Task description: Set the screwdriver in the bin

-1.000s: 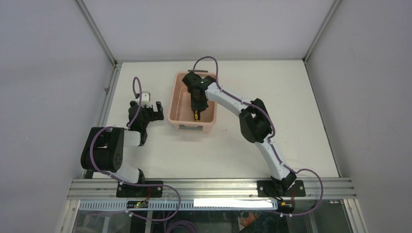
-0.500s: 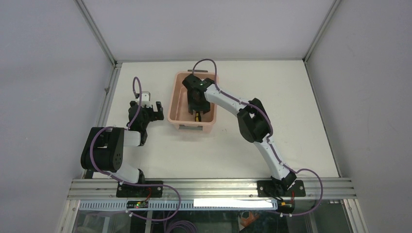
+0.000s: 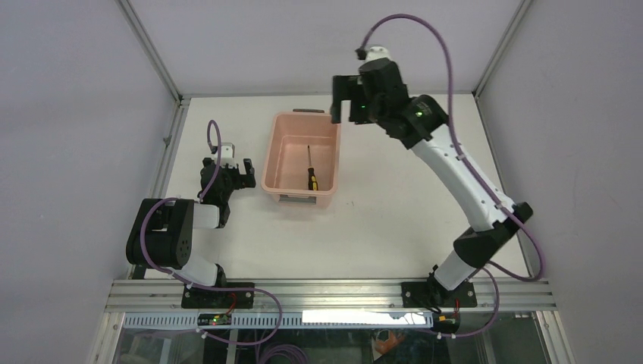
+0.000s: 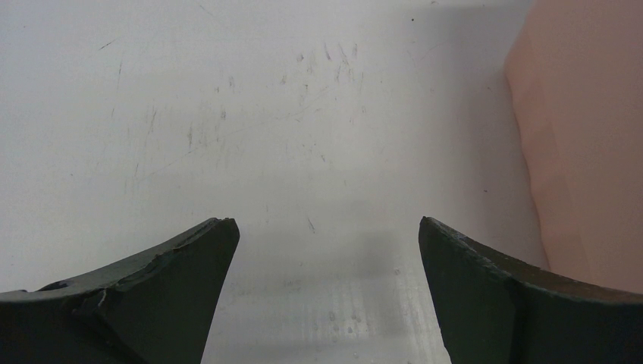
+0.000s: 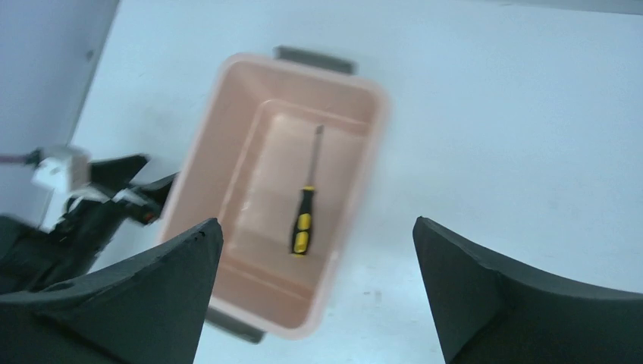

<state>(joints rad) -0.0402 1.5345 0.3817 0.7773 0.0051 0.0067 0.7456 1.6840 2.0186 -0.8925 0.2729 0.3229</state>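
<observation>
Right wrist view: right hand (image 5: 316,222) wide open, empty, high above table (image 5: 493,152). Bin (image 5: 227,136) below hand, seen through gap between fingers (image 5: 485,303). Screwdriver (image 5: 307,201) lies flat on bin floor, apart from hand, yellow-black handle toward hand's side of frame, tip pointing away.

Top external view: right hand sits up beside bin's far right corner.

Left hand (image 3: 241,168) open, empty, low over table; bin wall just right of its right finger, not touching.

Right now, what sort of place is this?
Probably a robotics test cell: white table walled by grey panels, two robot arms bolted at its edge, a bin holding a screwdriver.
</observation>
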